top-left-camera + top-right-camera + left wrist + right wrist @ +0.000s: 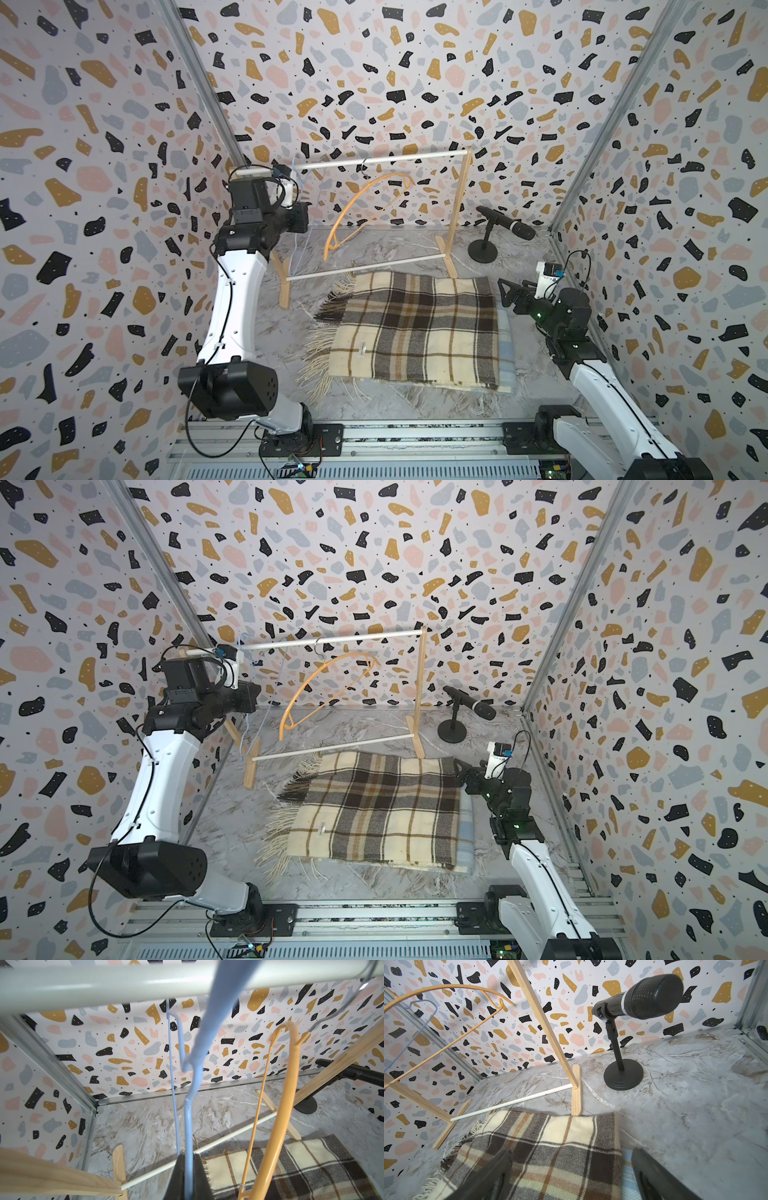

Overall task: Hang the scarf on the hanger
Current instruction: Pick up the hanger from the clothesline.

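A: How is the left gripper [188,1157] seen?
B: It is seen pressed together on the thin wire of the blue hanger [188,1118], which is pinched between the two dark fingers [200,1176]. The arm is raised at the far left of the scene.
A: Where is that hanger placed?
B: Its hook is looped over the left end of the rack's white top rail [415,157], and its wire body is hung down beside the rack's left post.
A: And the right gripper [571,1152]?
B: Its jaws are held spread wide, well above the table near the far right corner of the scarf [415,328]. The cloth is not touched.
A: Where is the scarf found?
B: It is laid flat and folded in the middle of the marble table [415,405], just on the near side of the rack's lower bar, with its fringe spread to the left. It is not yet hung on a hanger. A pale blue layer is shown beneath its right edge.
A: What else is carried by the rack?
B: An orange hanger [285,1105] is hooked near the middle of the rail and is tilted steeply, one end high on the right, the other low on the left.
A: And beyond the rack?
B: A black microphone [505,221] on a round stand is set at the far right, apart from the scarf.
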